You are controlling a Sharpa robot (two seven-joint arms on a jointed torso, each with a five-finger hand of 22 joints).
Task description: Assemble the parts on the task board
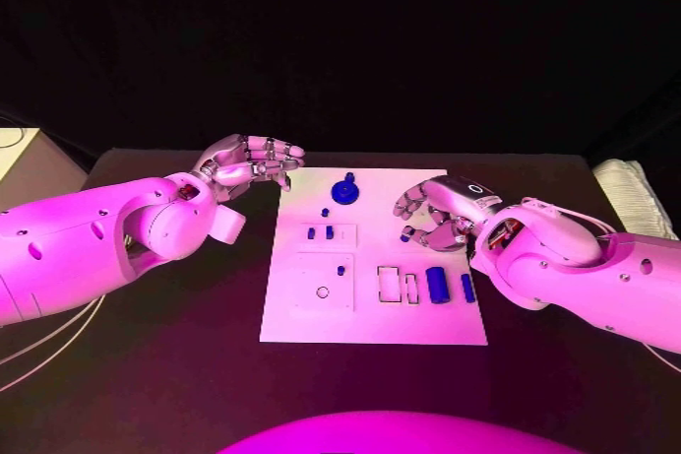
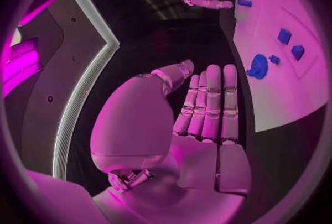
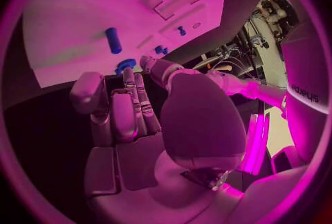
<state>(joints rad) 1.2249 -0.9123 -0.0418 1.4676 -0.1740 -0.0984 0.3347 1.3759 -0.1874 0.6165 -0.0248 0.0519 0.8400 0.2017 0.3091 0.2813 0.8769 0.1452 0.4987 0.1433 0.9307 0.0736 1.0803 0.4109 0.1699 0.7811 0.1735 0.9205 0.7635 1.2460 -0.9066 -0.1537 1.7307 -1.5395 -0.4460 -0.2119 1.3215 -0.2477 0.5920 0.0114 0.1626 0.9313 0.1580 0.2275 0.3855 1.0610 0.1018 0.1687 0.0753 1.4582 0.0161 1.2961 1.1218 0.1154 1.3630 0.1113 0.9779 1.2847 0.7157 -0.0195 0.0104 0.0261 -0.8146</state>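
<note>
On the white task board [image 1: 372,321], nearest: small blue cylinders [image 1: 439,287], probably light, rigid, slippery; pinch at mid-length. Right hand [image 1: 437,214] curled, empty. Left hand [image 1: 250,162] empty, fingers half-curled. Farthest: blue knobbed disc [image 1: 345,190].

Two smooth white arms carry small dark screws on rounded shells. The left hand [image 1: 250,162] and right hand [image 1: 437,211] are silver, segmented metal. Thin pale cables trail beneath the left arm.
</note>
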